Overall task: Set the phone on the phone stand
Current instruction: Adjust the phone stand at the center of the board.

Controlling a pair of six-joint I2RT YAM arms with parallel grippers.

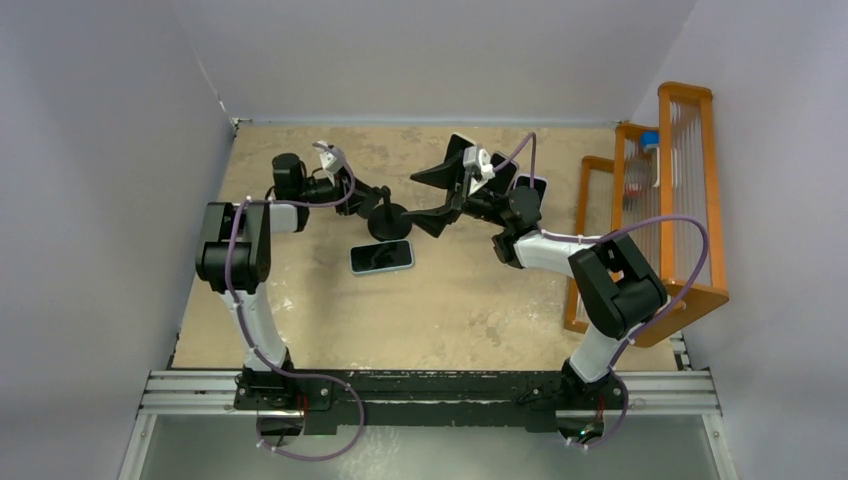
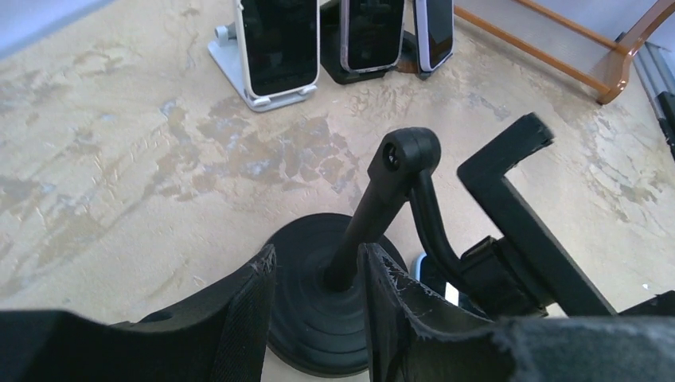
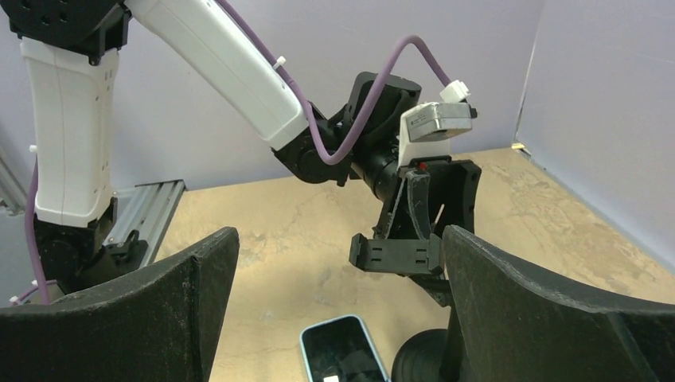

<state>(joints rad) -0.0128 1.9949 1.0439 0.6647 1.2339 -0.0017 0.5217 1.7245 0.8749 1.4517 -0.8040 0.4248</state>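
Note:
The phone [image 1: 381,257], light blue-edged with a dark screen, lies flat face up on the tan table, just in front of the black phone stand [image 1: 388,222]. In the right wrist view the phone [image 3: 342,354] shows below the stand's cradle [image 3: 396,253]. My left gripper [image 2: 318,255] reaches nearly level from the left toward the stand's post. Its jaws stand partly apart, straddling the tilted post [image 2: 358,231] with a gap on the left side. My right gripper [image 1: 432,197] hovers wide open just right of the stand, with nothing between its fingers.
Three other phones stand propped at the back: one on a white stand [image 2: 278,44], two beside it [image 2: 372,36], [image 2: 434,32]. An orange wooden rack [image 1: 690,200] lines the right edge. Grey walls close in the table at the back and sides.

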